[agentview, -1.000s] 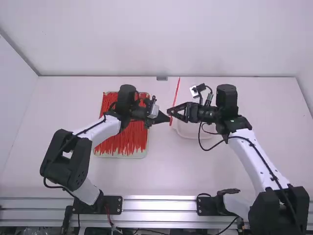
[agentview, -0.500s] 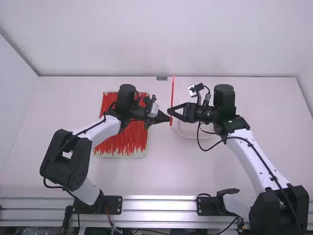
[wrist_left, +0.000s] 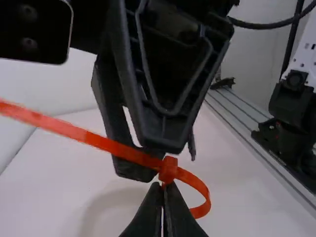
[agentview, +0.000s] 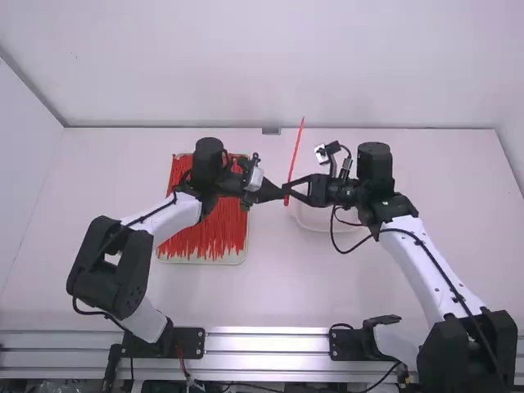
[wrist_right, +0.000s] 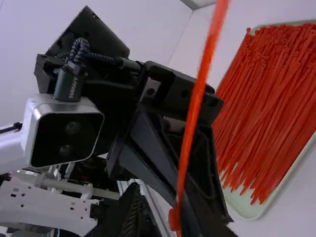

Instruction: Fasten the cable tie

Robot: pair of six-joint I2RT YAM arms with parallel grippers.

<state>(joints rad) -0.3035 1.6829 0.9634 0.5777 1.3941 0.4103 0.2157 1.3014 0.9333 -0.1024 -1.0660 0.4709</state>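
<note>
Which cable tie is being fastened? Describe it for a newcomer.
High above the white table, right of the tray of red ties, the left hand and right hand meet. Between them is the cable tie: one red strip held aloft, looped, not lying in the pile.

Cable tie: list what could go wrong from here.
1. The left gripper pinches the cable tie only with its tips beside the head; a harder pull by the right gripper may tear it free.
2. The two grippers sit tip to tip, so they may collide.
3. The loop is already small; further pulling may close it fully.
</note>
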